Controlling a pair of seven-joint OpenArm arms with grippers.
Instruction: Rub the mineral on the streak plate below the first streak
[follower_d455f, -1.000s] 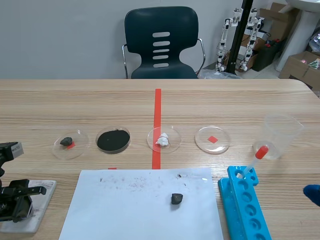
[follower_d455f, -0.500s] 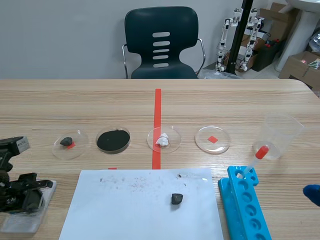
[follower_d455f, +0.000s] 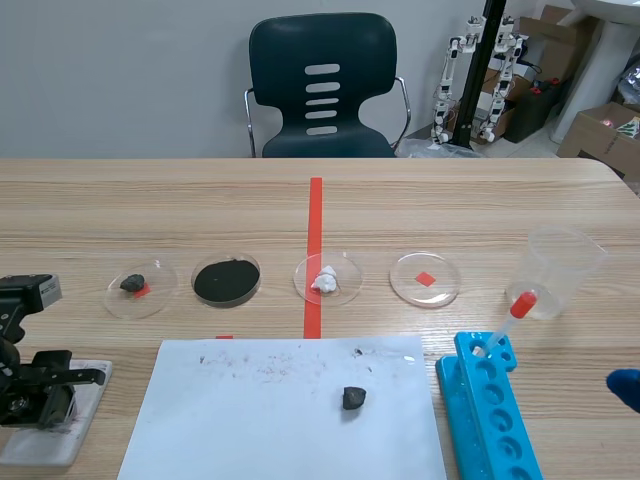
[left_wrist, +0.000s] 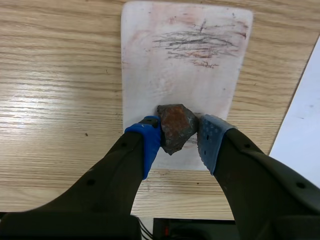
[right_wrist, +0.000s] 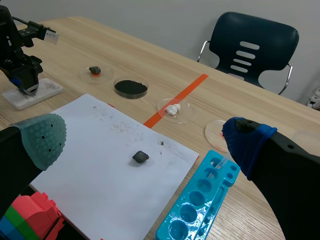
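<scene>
Left gripper (left_wrist: 179, 136) is clamped on the reddish-brown mineral (left_wrist: 174, 124), stone pressed to the streak plate (left_wrist: 150, 65) right under the fingers. It's swung sideways and back this past second, so that looks like a rubbing stroke. The first streak (left_wrist: 197, 42) lies ahead, and no clear second mark shows yet.

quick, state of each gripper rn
Left gripper: shut on the mineral, at the streak plate.
Right gripper: open, holding nothing.
</scene>
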